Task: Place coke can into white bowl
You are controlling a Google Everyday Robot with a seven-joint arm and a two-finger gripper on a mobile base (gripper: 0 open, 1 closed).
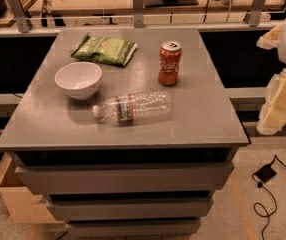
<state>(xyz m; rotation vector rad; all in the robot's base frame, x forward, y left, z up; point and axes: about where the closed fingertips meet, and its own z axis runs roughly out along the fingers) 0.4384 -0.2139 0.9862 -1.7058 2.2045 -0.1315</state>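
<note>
The coke can (170, 63) stands upright, long axis vertical, on the grey cabinet top (208, 114), right of the white bowl (78, 79), whose inside shows bare white; the gripper (281, 101) hangs beyond the right edge, and it is open and empty.

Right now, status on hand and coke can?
Hand at picture's right edge, off the table. Coke can upright, not in white bowl. Water bottle lying in front; path looks open.
</note>
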